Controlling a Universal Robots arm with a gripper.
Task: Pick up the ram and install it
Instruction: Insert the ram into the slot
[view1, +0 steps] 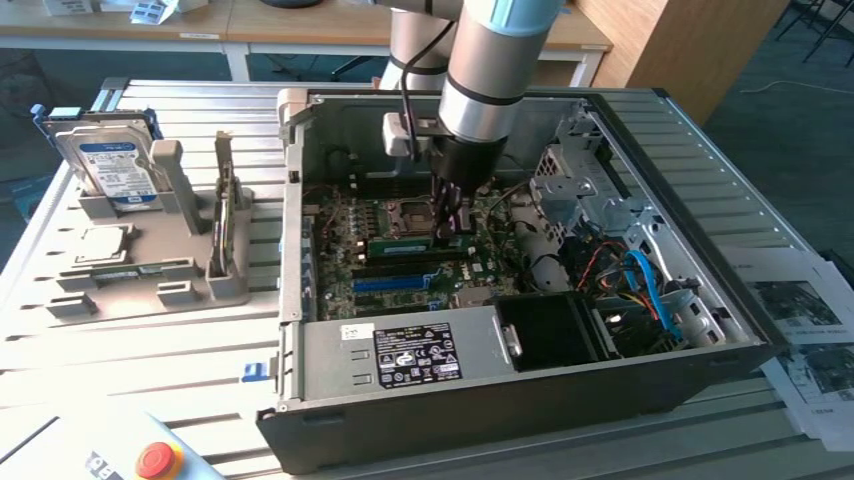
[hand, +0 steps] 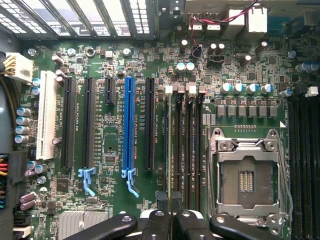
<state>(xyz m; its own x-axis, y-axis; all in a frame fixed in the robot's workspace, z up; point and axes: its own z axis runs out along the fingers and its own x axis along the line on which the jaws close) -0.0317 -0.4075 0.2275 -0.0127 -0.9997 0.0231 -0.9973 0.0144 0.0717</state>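
Exterior view: black gripper (view1: 450, 222) stood low inside the open grey computer case (view1: 534, 410) on the slatted metal worktop (view1: 174, 345), closed on the long, flat green ram stick (view1: 400, 244) just above the motherboard. Wrist view: the ram appeared edge-on between the closed fingers, lying along the black memory slots (hand: 188, 150), near the silver processor socket (hand: 247, 175).

Your arm (view1: 483, 70) is built of smooth silver-grey metal tubes, with a pale blue cap at the upper joint and a dark band beneath the lowest tube. A small whitish box (view1: 400, 133) sits on the wrist's side, and a thin black cable (view1: 404, 90) runs up from it. Your pincer (view1: 449, 232) is black. Its curved finger links (hand: 115, 225) are glossy black with round silver pins (hand: 159, 214).
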